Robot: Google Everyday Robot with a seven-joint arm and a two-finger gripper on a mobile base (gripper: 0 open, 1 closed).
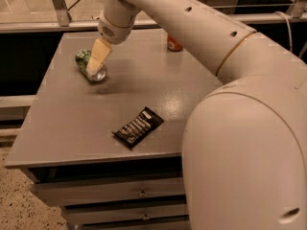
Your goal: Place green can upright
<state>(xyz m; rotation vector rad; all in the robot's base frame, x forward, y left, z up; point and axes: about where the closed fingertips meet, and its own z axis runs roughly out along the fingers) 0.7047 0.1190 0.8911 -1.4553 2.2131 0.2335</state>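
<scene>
Mottled green-and-white aluminium drink can lying on its side near the grey table's far left corner, cream gripper overlapping its silver end, grip state impossible to tell.

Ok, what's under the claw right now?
The green can, lying on its side on the grey table. The claw covers its middle, so only the green far end and the silver near rim show. Whether the two touch cannot be seen.
</scene>
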